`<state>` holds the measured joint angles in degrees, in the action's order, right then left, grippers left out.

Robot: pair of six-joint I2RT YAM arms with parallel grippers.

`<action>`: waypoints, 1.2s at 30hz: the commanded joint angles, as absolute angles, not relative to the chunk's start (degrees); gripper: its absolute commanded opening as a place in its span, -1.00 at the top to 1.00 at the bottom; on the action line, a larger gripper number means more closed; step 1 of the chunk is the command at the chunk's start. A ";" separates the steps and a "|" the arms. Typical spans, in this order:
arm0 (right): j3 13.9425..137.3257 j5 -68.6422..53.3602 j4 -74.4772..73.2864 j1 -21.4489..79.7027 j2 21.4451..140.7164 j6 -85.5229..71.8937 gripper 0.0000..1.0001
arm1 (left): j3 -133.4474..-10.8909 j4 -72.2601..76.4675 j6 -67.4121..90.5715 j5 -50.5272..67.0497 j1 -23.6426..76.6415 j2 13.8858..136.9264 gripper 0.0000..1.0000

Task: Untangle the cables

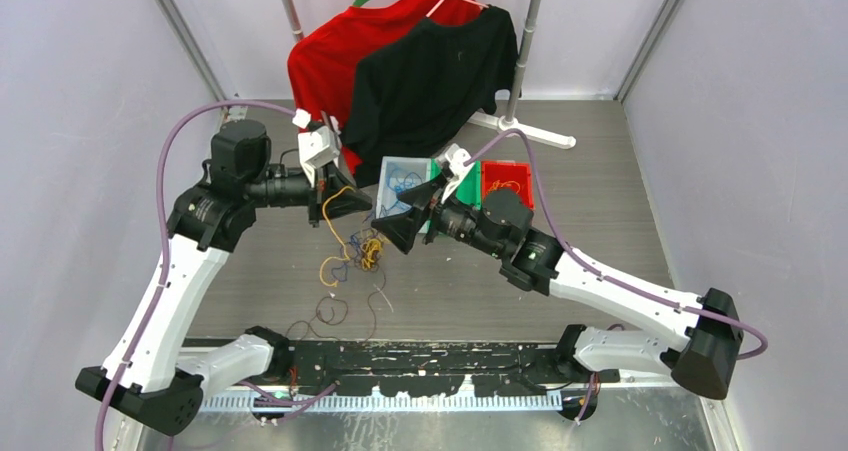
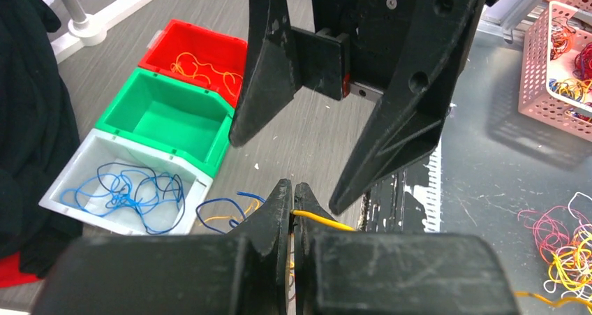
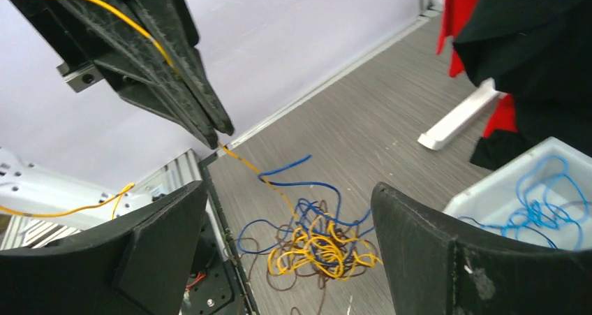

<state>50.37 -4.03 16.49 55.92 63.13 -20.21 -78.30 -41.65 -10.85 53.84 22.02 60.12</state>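
Mid-pull on one strand: pinches the yellow cable [image 2: 322, 221] tight in the left gripper [image 2: 293, 193], up above the tangle [image 1: 362, 252] lying on the table [image 1: 600, 221] at 6 o'clock. Holds the right gripper [image 3: 287, 188] wide and empty at 3 o'clock of the left. Probably calls next for gripping the strand lower, then drawing apart. Leaves bins [image 2: 167, 112] and shirts [image 1: 430, 81] at 12 o'clock; may snag on blue loops [image 3: 286, 167].
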 commanded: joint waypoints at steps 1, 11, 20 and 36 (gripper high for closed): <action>56.00 -12.00 23.51 56.09 66.05 -17.74 -0.79 | -82.06 -41.68 -10.04 56.60 22.06 60.39 1.00; 62.78 -13.01 30.30 56.13 77.81 -21.02 -0.25 | -84.31 -41.41 -7.72 58.16 22.07 61.78 1.00; 54.16 -6.00 37.47 56.12 85.59 -26.87 0.16 | -91.06 -38.15 -3.18 59.47 22.06 62.82 1.00; 46.91 -1.64 47.55 56.15 99.40 -33.88 0.08 | -107.34 -29.12 -0.19 53.71 22.06 66.00 1.00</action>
